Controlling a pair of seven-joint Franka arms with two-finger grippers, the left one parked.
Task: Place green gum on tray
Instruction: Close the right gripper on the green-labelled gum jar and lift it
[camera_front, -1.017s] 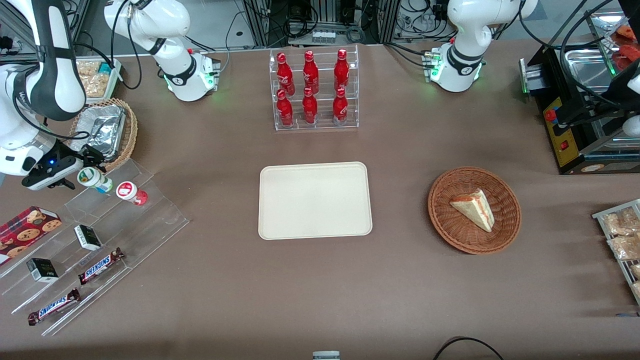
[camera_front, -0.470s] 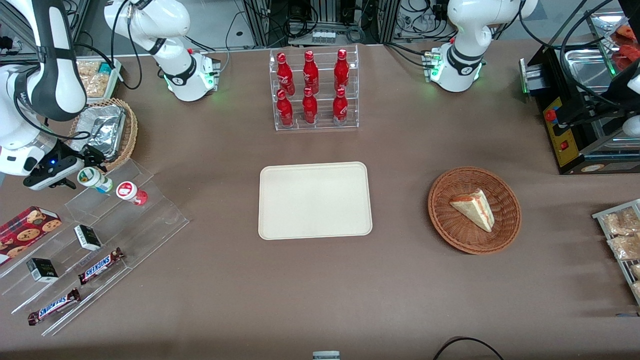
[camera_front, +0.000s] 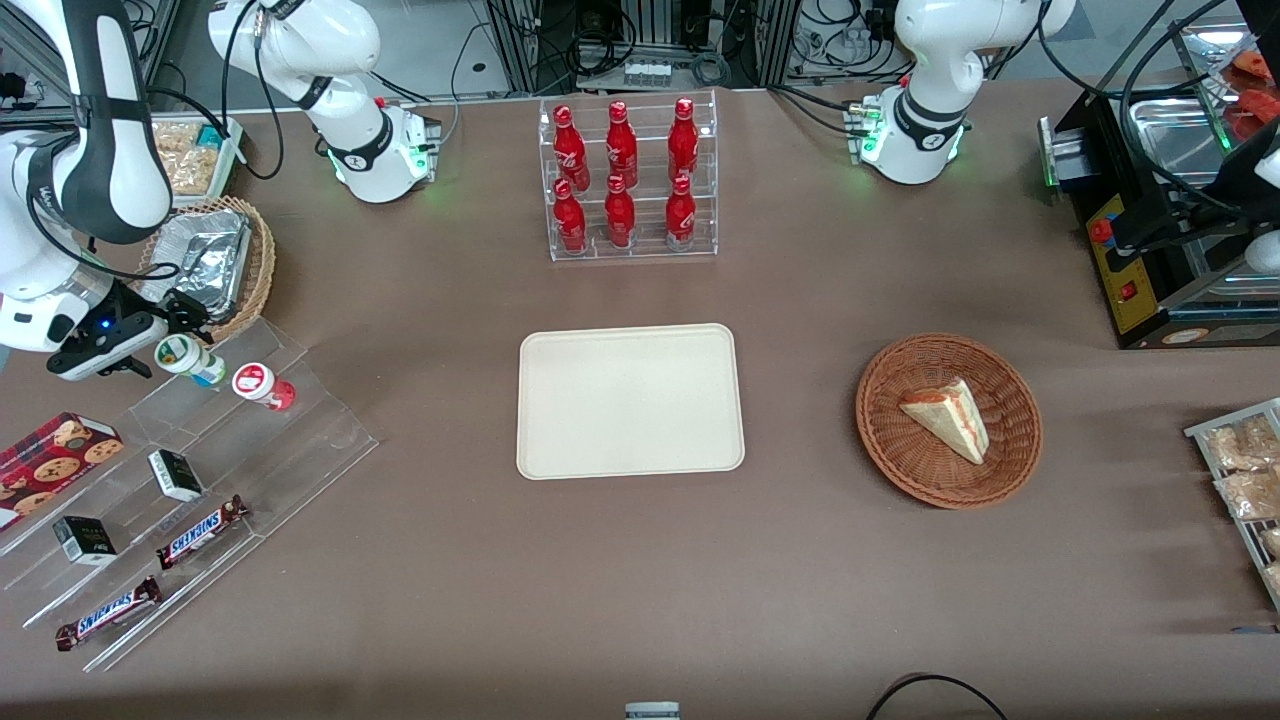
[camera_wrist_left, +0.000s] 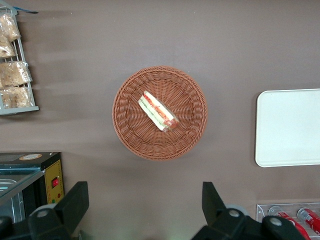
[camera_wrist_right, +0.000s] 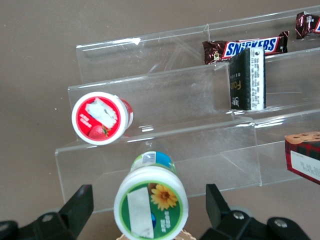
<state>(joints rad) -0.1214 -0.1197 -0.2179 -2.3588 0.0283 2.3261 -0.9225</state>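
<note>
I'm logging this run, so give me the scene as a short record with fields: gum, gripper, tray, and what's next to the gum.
gum: green gum on the top step of the clear rack, toward the working arm's end of the table
gripper: gripper open, one finger on each side of the gum, not closed on it
tray: tray bare, at mid-table
neighbour: red gum beside the green gum, one step lower
task state: gum not yet lifted

the right arm's tool (camera_wrist_right: 150, 207) hangs low with fingers spread apart.
</note>
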